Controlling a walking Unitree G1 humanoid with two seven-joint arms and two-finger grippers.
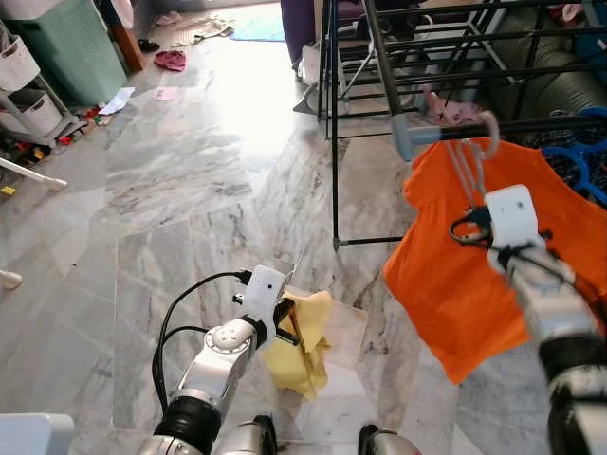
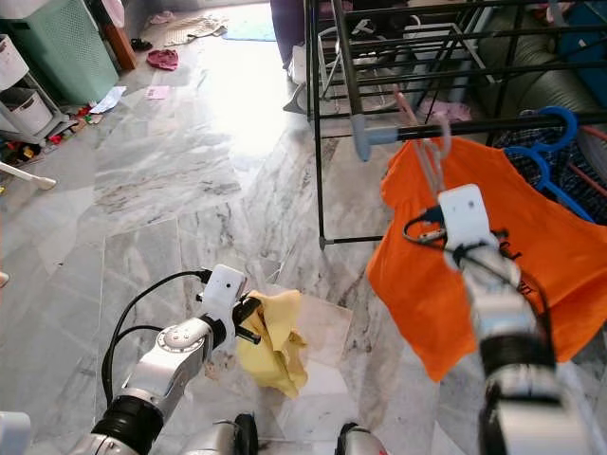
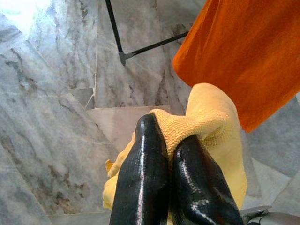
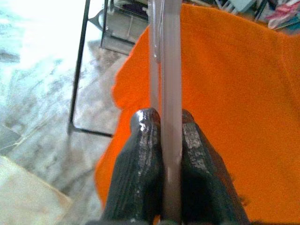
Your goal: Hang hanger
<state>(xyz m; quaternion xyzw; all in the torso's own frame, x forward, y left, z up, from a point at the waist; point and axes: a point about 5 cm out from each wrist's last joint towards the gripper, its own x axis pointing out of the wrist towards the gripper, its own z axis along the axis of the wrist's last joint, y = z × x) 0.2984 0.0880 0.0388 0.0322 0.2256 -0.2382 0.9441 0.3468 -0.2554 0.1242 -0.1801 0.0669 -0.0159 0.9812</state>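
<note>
The right arm reaches up and forward, its right gripper (image 4: 171,140) pinching the pink hanger (image 1: 469,161), whose neck runs upright to the rack's rail (image 1: 531,128), orange shirt (image 1: 455,284) draped behind. The left gripper (image 3: 173,164), held low, clamps yellow cloth (image 1: 299,355).

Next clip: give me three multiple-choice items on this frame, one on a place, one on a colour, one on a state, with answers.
1. Where is the hook of the pale pink plastic hanger?
A. on the marble floor
B. at the dark drying-rack rail
C. in the green basket

2. What colour is the garment behind that hanger?
A. orange
B. white
C. purple

3. What is the left tool doing?
A. hanging open
B. shut on a yellow cloth
C. holding a shoe

Answers: 1 B, the hook curls at the rail. 2 A, the orange shirt drapes behind. 3 B, the left tool pinches the yellow cloth.
</note>
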